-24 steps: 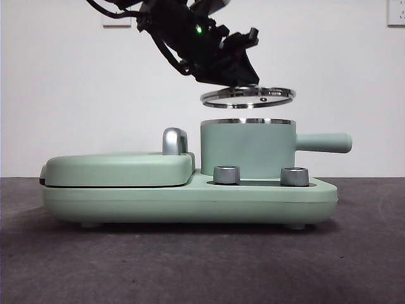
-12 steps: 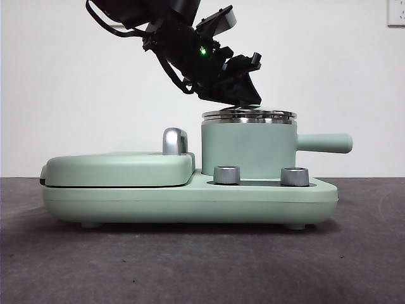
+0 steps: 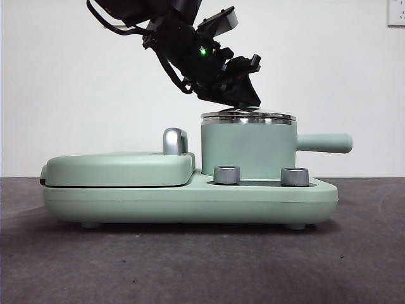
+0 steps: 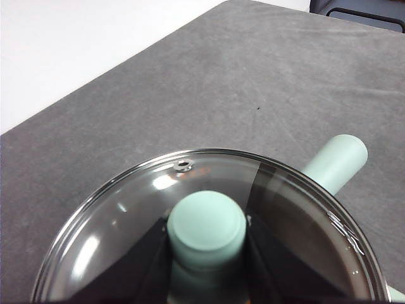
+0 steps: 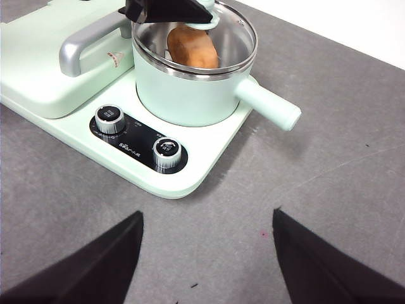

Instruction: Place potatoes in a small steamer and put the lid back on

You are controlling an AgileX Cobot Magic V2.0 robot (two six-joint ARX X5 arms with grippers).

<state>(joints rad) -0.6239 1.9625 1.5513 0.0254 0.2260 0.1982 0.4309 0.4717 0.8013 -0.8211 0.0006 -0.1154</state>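
Observation:
The glass lid (image 3: pixel 248 116) sits level on the steel rim of the mint-green steamer pot (image 3: pixel 247 149). My left gripper (image 3: pixel 243 101) comes down from the upper left, its jaws closed on the lid's green knob (image 4: pixel 206 223). In the right wrist view the orange-brown potato (image 5: pixel 192 47) lies inside the pot (image 5: pixel 190 88) under the lid (image 5: pixel 237 38), with the left gripper (image 5: pixel 168 9) on top. My right gripper (image 5: pixel 207 215) is open and empty above the grey table in front of the appliance.
The pot's straight handle (image 3: pixel 323 142) sticks out to the right. The flat green griddle (image 3: pixel 117 168) with its chrome handle (image 3: pixel 175 140) lies to the left on the same base. Two steel dials (image 5: pixel 109 117) (image 5: pixel 167 150) face the front.
One second ago the lid hung tilted above the pot. The left gripper lowered it onto the rim, and it has stayed there for the last half second.

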